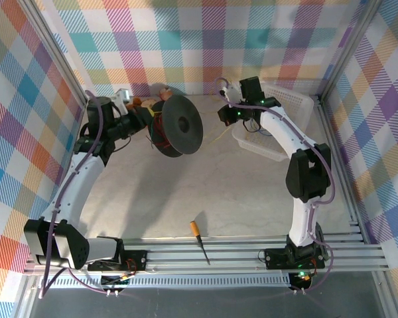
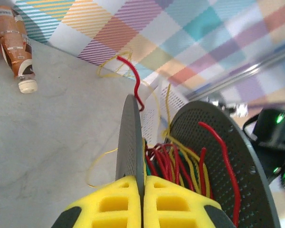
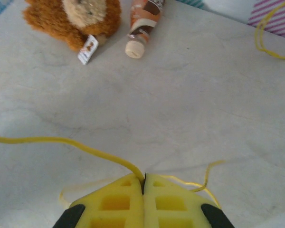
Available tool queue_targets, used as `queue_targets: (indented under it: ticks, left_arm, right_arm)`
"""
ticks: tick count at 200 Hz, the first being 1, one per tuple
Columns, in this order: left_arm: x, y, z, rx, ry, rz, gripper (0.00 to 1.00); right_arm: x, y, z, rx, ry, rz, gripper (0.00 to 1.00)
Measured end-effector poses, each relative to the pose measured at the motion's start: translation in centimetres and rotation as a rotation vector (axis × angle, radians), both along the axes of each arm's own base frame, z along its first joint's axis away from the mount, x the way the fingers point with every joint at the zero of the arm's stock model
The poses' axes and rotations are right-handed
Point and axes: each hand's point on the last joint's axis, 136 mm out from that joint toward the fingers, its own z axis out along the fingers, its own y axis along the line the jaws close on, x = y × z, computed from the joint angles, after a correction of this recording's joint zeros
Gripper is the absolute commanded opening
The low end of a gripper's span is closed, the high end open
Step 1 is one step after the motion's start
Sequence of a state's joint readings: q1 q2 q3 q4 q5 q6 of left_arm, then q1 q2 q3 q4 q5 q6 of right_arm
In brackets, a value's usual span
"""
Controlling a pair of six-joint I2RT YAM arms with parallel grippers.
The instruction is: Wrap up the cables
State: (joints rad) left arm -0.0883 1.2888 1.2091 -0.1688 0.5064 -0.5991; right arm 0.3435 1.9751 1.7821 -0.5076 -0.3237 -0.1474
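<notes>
1. The right gripper (image 3: 144, 184) has its yellow pads pressed together on one strand of the cables (image 3: 61, 140). The strand comes out of the seam between the pads and runs off to the gripper's left, well above the table (image 3: 180, 109).
2. The left gripper (image 2: 143, 190) is clamped on the thin near flange of a dark spool (image 2: 131, 137), which stands edge-on between its pads. Just ahead and to the right, the hub carries yellow strands tangled with red ones and a trace of green.
3. This split looks deliberate. One arm seems to hold the reel by its rim, leaving the hub free. The other pinches a loose end so it can be drawn taut and laid on.
4. From above, the spool stands on edge at the left gripper's tip, its face turned toward the right gripper, the two well apart.
5. A plush toy (image 3: 73, 16) and a bottle (image 3: 143, 21) lie well ahead of the right gripper. A white basket (image 1: 288, 99) sits just behind it, and a screwdriver (image 1: 199, 240) lies back near the arm bases. None appears to play a part in the wrapping.
6. The held strand is cut off at the frame's left edge, so whether it reaches the spool cannot be told. The pads hide how much wire they grip. A second yellow loop ahead-right is also cropped. The flange hides much of the hub, so the number of turns wound is unclear.
</notes>
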Motion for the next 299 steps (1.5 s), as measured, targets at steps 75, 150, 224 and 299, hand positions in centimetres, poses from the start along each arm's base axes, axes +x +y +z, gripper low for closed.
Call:
queue_targets:
  ticks: [75, 150, 224, 299]
  left_arm:
    - [4.0, 2.7, 0.9, -0.223, 0.001, 0.160, 0.00]
    - [7.3, 3.2, -4.2, -0.210, 0.020, 0.412, 0.00]
    - [8.4, 2.2, -5.2, -0.187, -0.020, 0.527, 0.00]
    - [7.2, 2.1, -3.6, -0.180, -0.006, 0.514, 0.00]
  right_arm:
    - [-6.7, 3.9, -1.6, 0.045, -0.044, 0.123, 0.00]
    - [-12.3, 9.2, -2.6, 0.083, -0.155, 0.265, 0.00]
    - [-12.5, 10.5, -5.8, 0.117, -0.119, 0.257, 0.22]
    - [-12.3, 8.6, -4.1, 0.141, -0.068, 0.162, 0.50]
